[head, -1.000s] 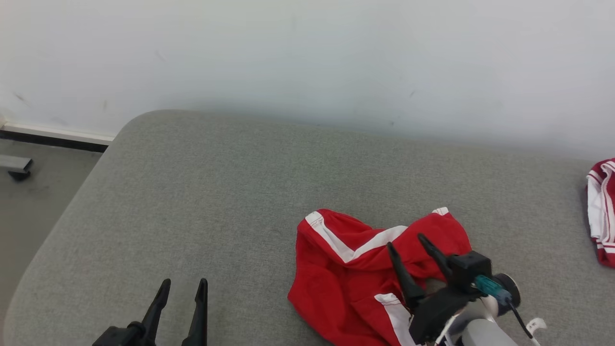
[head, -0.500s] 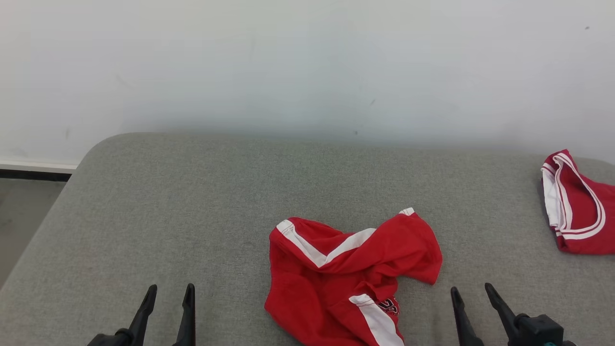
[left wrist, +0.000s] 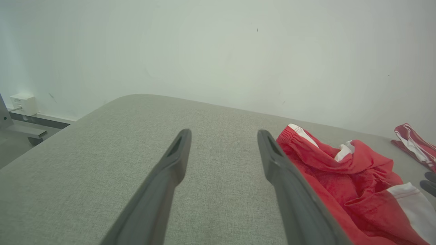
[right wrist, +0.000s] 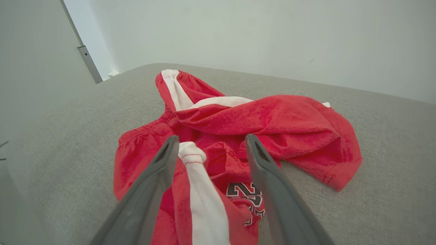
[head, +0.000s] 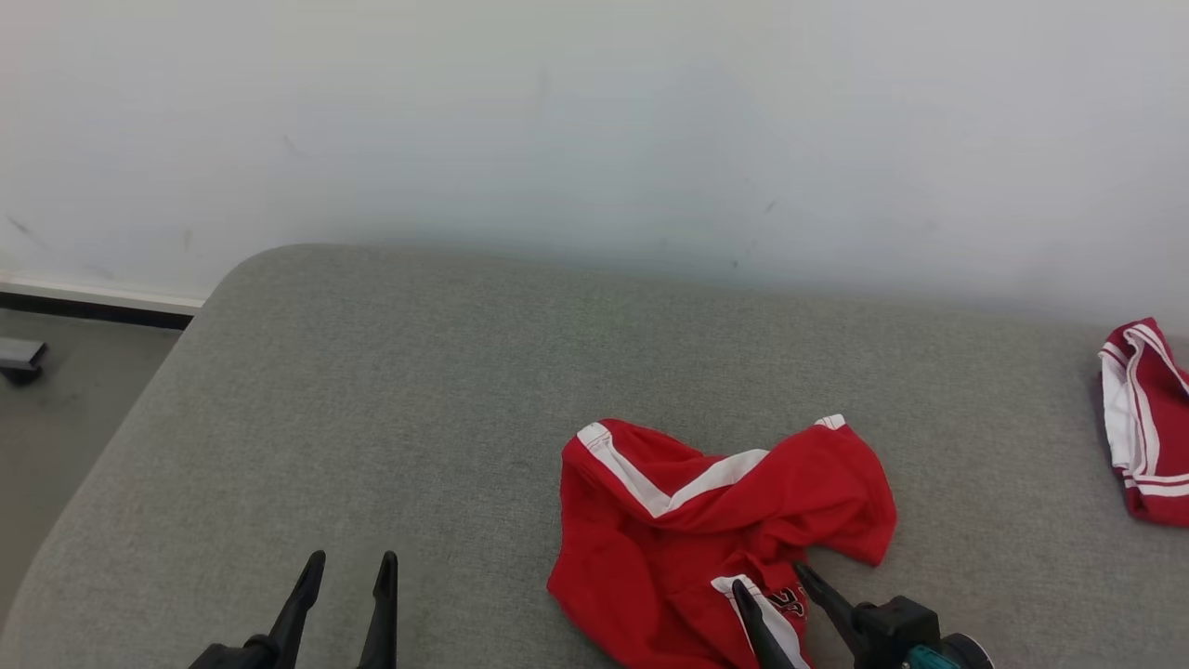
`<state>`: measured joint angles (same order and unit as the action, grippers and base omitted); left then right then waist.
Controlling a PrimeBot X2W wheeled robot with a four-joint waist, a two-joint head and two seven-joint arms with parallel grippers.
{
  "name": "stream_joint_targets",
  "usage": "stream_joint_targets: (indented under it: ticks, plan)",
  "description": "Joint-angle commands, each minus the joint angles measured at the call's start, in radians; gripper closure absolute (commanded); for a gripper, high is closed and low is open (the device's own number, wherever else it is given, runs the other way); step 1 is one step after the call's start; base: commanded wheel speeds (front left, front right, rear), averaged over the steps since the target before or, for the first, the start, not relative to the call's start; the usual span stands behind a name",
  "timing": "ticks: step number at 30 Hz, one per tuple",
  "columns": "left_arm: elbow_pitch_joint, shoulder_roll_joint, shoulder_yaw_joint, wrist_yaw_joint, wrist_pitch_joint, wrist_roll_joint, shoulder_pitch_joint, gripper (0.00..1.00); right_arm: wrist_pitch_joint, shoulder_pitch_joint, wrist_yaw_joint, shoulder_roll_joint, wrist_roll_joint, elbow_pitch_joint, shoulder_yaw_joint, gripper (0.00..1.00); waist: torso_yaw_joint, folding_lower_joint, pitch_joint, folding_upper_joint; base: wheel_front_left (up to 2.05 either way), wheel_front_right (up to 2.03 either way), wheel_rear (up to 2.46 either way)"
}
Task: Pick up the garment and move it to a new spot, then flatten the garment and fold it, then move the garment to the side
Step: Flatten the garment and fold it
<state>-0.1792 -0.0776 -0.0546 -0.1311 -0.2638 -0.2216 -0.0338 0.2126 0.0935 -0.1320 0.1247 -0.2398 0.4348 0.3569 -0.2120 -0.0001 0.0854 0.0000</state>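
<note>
Left tool over grey surface; wall

The crumpled red-and-white fabric garment lies on the grey upholstered cushion surface, right of its middle and toward the front. A second red-and-white cloth garment lies well apart at the far right, with the white wall behind. The left gripper is at the front, left of the crumpled garment; the right gripper is over its near edge.
</note>
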Motion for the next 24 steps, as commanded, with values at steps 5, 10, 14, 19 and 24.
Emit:
stream_joint_targets:
  ticks: [5, 10, 14, 19, 24]
  plan:
    - [-0.002, -0.004, -0.011, 0.002, -0.001, -0.002, -0.003, 0.0, -0.022, 0.045, 0.003, -0.005, -0.039, 0.1, 0.053, 0.76, -0.044, 0.0001, -0.009, 0.0, 0.0, 0.0, 0.0]
    - [0.0, -0.003, 0.002, 0.002, -0.001, -0.004, -0.013, 0.0, 0.013, 0.094, 0.003, -0.006, -0.066, 0.164, 0.025, 1.0, -0.04, 0.0001, -0.013, 0.0, 0.0, 0.0, 0.0]
    - [0.001, -0.001, 0.011, 0.002, -0.001, 0.0, -0.017, 0.0, 0.04, 0.123, 0.003, 0.026, -0.075, 0.176, -0.075, 1.0, -0.016, 0.0001, -0.013, 0.0, 0.0, 0.0, 0.0]
    - [0.0, 0.005, 0.009, 0.002, -0.001, 0.001, -0.015, 0.0, 0.051, 0.098, 0.003, 0.063, -0.096, 0.177, -0.249, 1.0, 0.007, 0.0001, -0.013, 0.0, 0.0, 0.0, 0.0]
    - [-0.003, 0.011, 0.001, 0.002, -0.001, -0.005, -0.008, 0.0, 0.052, 0.03, 0.003, 0.051, -0.098, 0.209, -0.426, 1.0, 0.009, 0.0001, -0.018, 0.0, 0.0, 0.0, 0.0]
